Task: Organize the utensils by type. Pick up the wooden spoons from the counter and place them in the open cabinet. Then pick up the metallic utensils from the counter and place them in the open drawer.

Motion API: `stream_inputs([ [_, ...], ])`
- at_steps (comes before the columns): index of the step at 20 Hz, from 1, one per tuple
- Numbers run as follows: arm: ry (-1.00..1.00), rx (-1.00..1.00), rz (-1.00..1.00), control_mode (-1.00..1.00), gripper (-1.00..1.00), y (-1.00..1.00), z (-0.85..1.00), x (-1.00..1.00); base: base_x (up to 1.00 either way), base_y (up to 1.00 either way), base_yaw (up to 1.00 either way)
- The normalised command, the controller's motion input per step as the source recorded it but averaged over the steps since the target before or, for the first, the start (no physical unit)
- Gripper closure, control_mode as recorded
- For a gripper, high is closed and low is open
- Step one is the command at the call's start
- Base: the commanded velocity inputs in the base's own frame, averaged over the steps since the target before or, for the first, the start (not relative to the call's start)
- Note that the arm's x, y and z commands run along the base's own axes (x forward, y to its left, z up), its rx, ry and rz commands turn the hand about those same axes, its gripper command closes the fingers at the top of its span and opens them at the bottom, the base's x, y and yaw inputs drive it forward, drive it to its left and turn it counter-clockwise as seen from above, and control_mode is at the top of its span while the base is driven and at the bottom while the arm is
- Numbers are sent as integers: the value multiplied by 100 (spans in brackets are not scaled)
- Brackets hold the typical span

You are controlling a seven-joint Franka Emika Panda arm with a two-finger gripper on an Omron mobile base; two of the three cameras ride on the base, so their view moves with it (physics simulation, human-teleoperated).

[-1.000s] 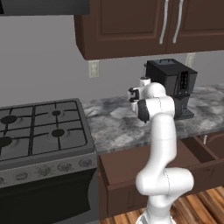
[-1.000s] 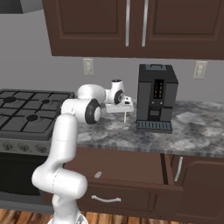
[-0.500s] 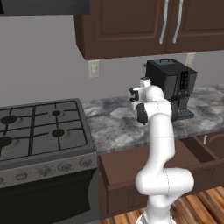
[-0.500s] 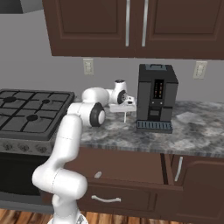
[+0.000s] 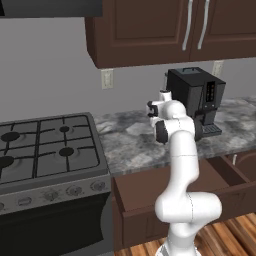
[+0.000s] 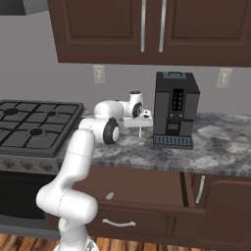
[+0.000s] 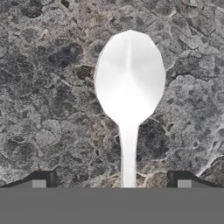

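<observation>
Directly beneath the wide-open gripper [image 7: 111,183], the metallic spoon [image 7: 129,83] lies on the counter [image 7: 48,109]; ideally, descend straight, closing squarely across its handle.

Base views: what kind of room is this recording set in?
A kitchen, rendered: a gas stove beside a marbled stone counter, dark wall cabinets above, and a black coffee machine against the wall.
</observation>
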Motion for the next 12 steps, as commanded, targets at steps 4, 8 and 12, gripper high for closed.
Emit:
stream_inputs([
  [4,7,2,0,-100,-100,-2,-37,16,0,0,0],
  [8,6,3,0,-100,-100,-9,-24,13,0,0,0],
  [12,9,3,0,-100,-100,-1,-34,3,0,0,0],
])
